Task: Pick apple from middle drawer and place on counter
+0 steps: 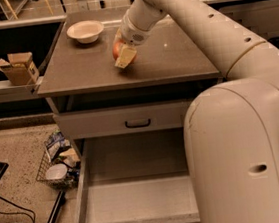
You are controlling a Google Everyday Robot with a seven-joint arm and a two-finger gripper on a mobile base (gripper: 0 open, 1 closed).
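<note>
gripper [122,55] over counter [174,59], fingers [126,57] pinching apple [117,49] | white bowl [85,25] rear-left | middle drawer [139,201] open | speckled floor [13,148]

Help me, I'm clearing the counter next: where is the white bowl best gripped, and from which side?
Probably the right rim of the white bowl, pinched from above: it sits upright and open. The gripper, holding the apple over the counter, is nearest that side.
</note>
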